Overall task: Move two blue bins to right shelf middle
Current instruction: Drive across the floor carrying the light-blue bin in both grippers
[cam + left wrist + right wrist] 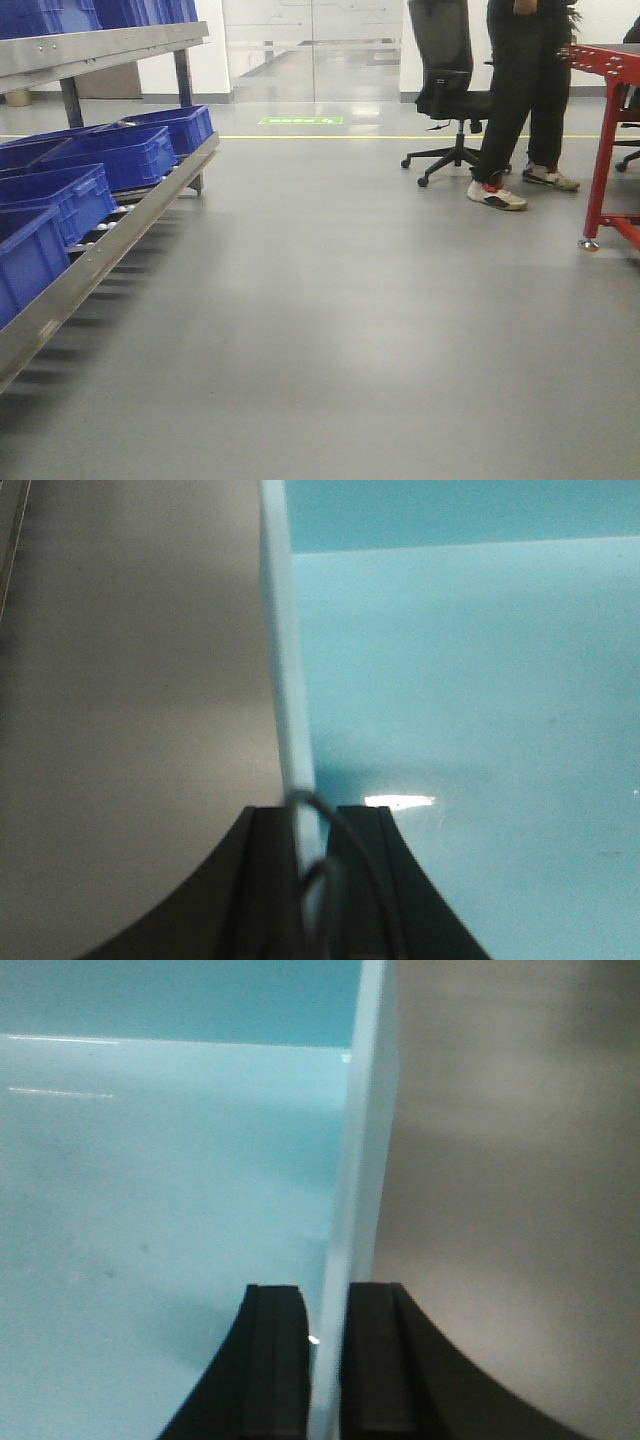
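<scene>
A pale light-blue bin (450, 700) fills the right of the left wrist view, its thin wall running down into the frame. My left gripper (312, 825) is shut on that wall, one dark finger inside the bin and one outside. In the right wrist view the same kind of pale blue bin (150, 1190) fills the left, and my right gripper (328, 1305) is shut on its wall, one finger on each side. Grey floor shows beyond each wall. Neither bin nor gripper appears in the front view. I cannot tell whether one bin or two are held.
A metal roller shelf (120, 225) holding several dark royal-blue crates (125, 155) runs along the left. A person (525, 100) stands beside a black office chair (450, 90) at the back right, next to a red frame (610, 140). Grey floor (340, 320) lies ahead.
</scene>
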`<state>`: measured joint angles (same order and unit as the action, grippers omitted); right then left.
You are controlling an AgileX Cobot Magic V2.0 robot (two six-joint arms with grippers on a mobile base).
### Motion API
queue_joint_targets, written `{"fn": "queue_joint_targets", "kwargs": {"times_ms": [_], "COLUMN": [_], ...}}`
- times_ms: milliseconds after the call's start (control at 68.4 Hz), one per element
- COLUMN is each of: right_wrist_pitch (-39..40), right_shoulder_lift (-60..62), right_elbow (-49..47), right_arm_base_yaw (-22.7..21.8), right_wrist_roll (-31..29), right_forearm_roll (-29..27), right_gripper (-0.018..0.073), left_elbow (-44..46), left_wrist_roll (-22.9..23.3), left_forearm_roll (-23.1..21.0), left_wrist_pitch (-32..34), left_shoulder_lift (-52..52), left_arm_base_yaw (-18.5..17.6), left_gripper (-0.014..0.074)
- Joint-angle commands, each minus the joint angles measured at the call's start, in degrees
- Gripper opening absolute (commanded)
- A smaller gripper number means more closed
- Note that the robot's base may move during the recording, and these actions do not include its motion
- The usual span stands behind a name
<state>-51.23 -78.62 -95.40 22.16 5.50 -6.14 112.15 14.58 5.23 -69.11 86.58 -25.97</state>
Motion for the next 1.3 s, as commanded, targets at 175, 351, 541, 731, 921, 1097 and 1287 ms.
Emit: {"fn": "queue_joint_targets", "kwargs": {"times_ms": [175,351,541,731,921,1097,1287], "right_wrist_pitch": [3.31,3.31,3.31,3.31,3.31,3.31,3.31], "right_shoulder_lift": [0.94,0.94,0.94,0.94,0.94,0.94,0.94], "right_elbow": [-0.62,-0.62,-0.62,-0.62,-0.62,-0.62,-0.62], "right_arm_base_yaw": [-0.21,-0.21,-0.21,-0.21,-0.21,-0.21,-0.21], "right_wrist_roll": [-0.74,-0.74,-0.74,-0.74,-0.74,-0.74,-0.74], "right_forearm_roll": [-0.33,-0.33,-0.33,-0.33,-0.33,-0.33,-0.33], "right_gripper": [-0.0151,-0.0151,-0.0151,-0.0151,-0.0151,-0.0151,-0.0151], "left_elbow": [0.6,0.6,0.6,0.6,0.6,0.6,0.6], "left_wrist_roll": [-0.39,-0.39,-0.39,-0.39,-0.39,-0.39,-0.39], "left_forearm_roll": [-0.28,-0.28,-0.28,-0.28,-0.04,0.5,0.5], "left_wrist_pitch": [1.73,1.73,1.73,1.73,1.72,1.72,1.72], "left_shoulder_lift": [-0.68,-0.68,-0.68,-0.68,-0.68,-0.68,-0.68], "left_arm_base_yaw": [-0.1,-0.1,-0.1,-0.1,-0.1,-0.1,-0.1], "left_gripper": [-0.0111,-0.0111,-0.0111,-0.0111,-0.0111,-0.0111,-0.0111]}}
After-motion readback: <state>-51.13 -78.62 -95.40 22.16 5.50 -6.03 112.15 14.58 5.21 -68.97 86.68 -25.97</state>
